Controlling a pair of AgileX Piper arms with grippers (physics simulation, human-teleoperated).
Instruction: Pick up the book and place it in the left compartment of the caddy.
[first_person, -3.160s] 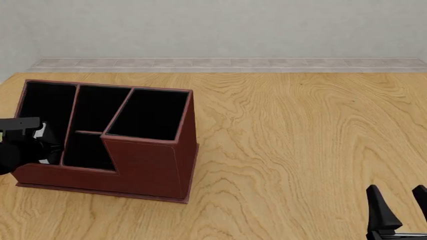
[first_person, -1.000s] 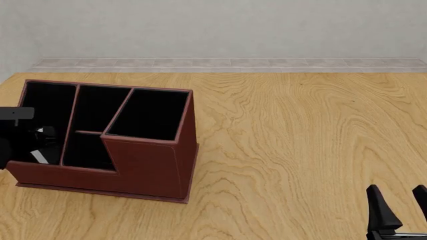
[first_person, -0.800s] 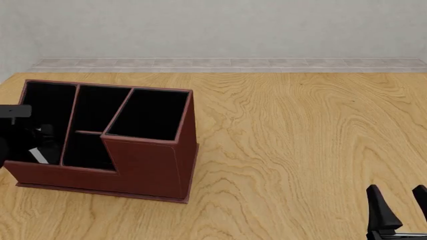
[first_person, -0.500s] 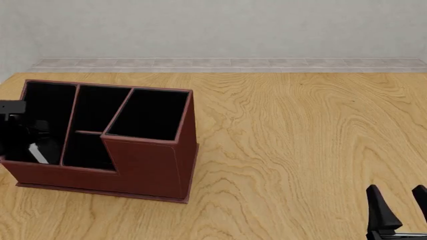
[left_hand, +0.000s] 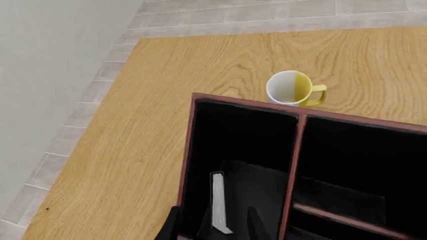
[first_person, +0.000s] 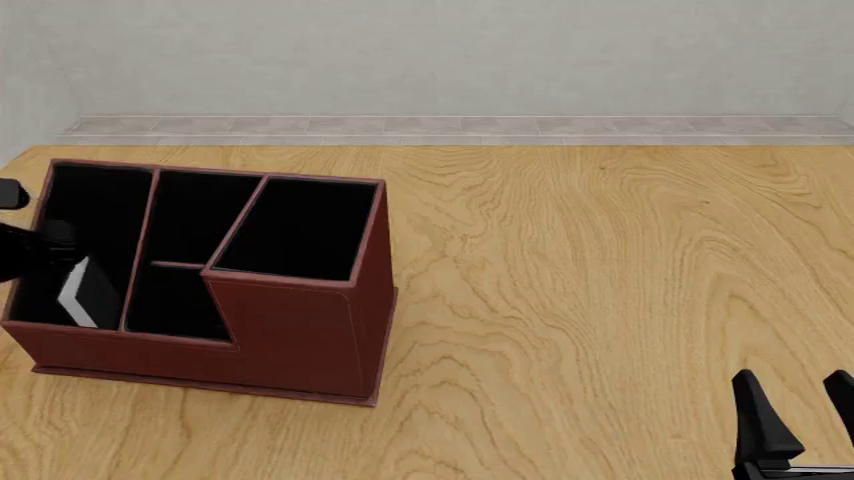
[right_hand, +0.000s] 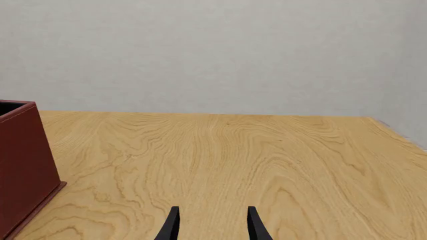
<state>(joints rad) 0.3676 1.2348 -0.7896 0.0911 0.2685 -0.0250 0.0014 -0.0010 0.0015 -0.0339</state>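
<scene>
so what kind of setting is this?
Looks like a simulated tabletop test scene, not a real room: a bare wood-grain table, a plain grey wall with a tiled strip at its foot, and only a caddy, a book and a yellow-and-white mug as props.

OBSTACLES: caddy (first_person: 300, 330) at tabletop (first_person: 601, 280) left; yellow mug (left_hand: 294, 88) just behind it | SLOT: left compartment (first_person: 83, 215) open above, book (first_person: 76, 292) leaning inside | FREE: tabletop right of caddy, wide open
</scene>
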